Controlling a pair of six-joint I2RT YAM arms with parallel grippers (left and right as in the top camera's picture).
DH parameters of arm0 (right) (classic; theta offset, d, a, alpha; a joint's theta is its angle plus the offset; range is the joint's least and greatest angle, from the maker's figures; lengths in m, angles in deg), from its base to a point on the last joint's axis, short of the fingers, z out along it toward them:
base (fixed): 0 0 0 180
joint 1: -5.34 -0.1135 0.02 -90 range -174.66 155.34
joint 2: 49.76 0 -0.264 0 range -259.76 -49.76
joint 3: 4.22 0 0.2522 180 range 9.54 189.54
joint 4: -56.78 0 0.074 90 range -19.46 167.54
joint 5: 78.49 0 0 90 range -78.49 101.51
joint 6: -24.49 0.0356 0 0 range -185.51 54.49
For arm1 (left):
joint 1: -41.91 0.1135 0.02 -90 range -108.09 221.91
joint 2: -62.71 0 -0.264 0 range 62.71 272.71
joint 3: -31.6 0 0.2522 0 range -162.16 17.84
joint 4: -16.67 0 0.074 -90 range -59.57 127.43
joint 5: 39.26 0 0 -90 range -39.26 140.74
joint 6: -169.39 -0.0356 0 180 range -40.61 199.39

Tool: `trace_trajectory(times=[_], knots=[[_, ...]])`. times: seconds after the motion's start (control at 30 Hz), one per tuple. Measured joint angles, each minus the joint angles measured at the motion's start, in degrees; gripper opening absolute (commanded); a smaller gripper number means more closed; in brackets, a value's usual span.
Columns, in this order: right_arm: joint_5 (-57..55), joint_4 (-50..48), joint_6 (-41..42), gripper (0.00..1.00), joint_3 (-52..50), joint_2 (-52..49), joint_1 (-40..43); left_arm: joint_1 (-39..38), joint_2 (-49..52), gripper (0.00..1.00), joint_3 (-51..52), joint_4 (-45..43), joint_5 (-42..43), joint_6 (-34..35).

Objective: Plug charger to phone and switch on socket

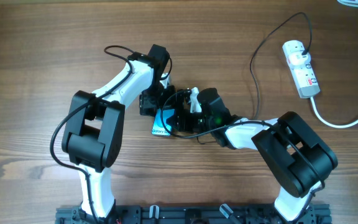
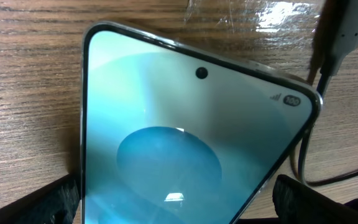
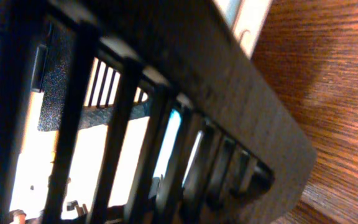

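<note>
Two arms meet mid-table over the phone (image 1: 161,126). Only the left wrist view shows the left gripper (image 2: 179,202) open around the cyan screen's sides, the charger (image 2: 302,158) cable just beside. Overhead, the socket (image 1: 301,68) lies far right on the wooden table (image 1: 36,56). Dark slats (image 3: 123,124) fill the view from the right gripper (image 1: 188,115); its grip is unreadable.

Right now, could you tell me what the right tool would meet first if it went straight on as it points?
Probably the left tool open around the phone: overhead, the right tool points at them from close by, and a dark slatted body fills its wrist view. Depth is unclear.
</note>
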Motion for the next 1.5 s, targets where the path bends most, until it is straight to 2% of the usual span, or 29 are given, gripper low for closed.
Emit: trace_trajectory(times=[0.1,0.43,0.53,0.63,0.8,1.0,1.07,1.13,1.5], knots=[[0.5,-0.3,0.6,0.05,0.0,0.0,0.0,0.0,0.0,0.98,0.0,0.0,-0.1,0.0],[4.1,-1.0,1.3,0.04,0.1,0.0,1.2,2.1,-1.3,0.95,1.2,-0.4,1.2,-2.9],[8.4,-6.3,1.7,0.04,0.0,-0.2,3.4,5.1,-3.9,0.93,2.0,-0.4,8.1,-6.8],[13.5,-14.1,4.4,0.04,-0.3,-0.3,5.5,8.0,-8.2,0.86,2.0,-0.5,14.6,-10.7],[19.8,-28.3,12.9,0.04,-0.5,-0.5,7.9,12.5,-13.6,0.79,2.0,-1.0,25.6,-15.0],[23.9,-42.5,23.2,0.04,-0.6,-0.6,8.0,15.4,-15.3,0.72,2.0,-5.3,43.9,-16.9],[25.2,-44.1,25.2,0.04,-0.6,-0.6,8.0,15.8,-15.3,0.63,2.0,-6.0,48.0,-17.2],[26.5,-44.8,25.3,0.04,-0.6,-0.6,8.2,15.9,-15.3,0.46,2.0,-6.1,49.9,-17.7],[35.9,-45.0,21.4,0.04,-0.2,-0.4,11.5,14.6,-15.3,0.45,2.3,-3.2,50.6,-18.0]])
